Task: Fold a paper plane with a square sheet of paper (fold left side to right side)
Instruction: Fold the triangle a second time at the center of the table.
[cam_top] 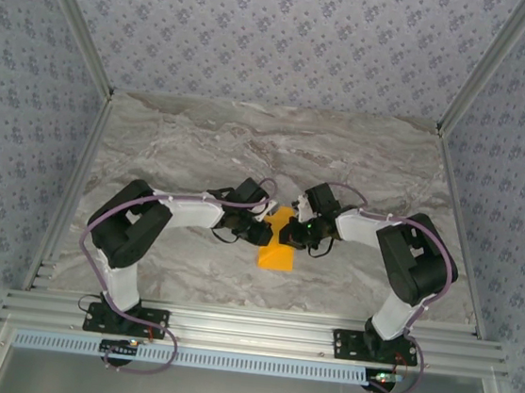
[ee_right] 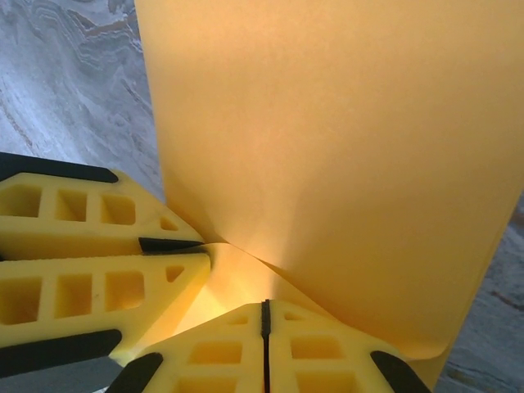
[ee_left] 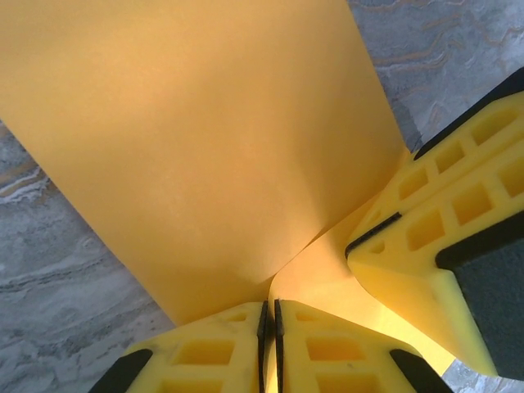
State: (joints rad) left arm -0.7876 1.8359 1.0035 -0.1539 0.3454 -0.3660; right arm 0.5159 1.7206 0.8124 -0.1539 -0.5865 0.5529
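The square sheet of paper (cam_top: pixel 277 255) lies bright orange at the table's middle, partly lifted into a curved flap (ee_left: pixel 205 139). My left gripper (cam_top: pixel 266 232) comes at it from the left. In the left wrist view my left gripper (ee_left: pixel 274 304) is slightly open with the paper's edge running in between its pads. My right gripper (cam_top: pixel 292 230) meets it from the right. In the right wrist view my right gripper (ee_right: pixel 265 304) is shut tight, its tips against the paper's lower layer (ee_right: pixel 246 278); I see no paper between them. The two grippers' tips nearly touch. No paper plane is in view.
The grey marbled table (cam_top: pixel 201 152) stretches out to the back and both sides. Patterned walls and metal rails (cam_top: pixel 247 328) enclose it. The arms' bases (cam_top: pixel 125 318) sit at the near edge.
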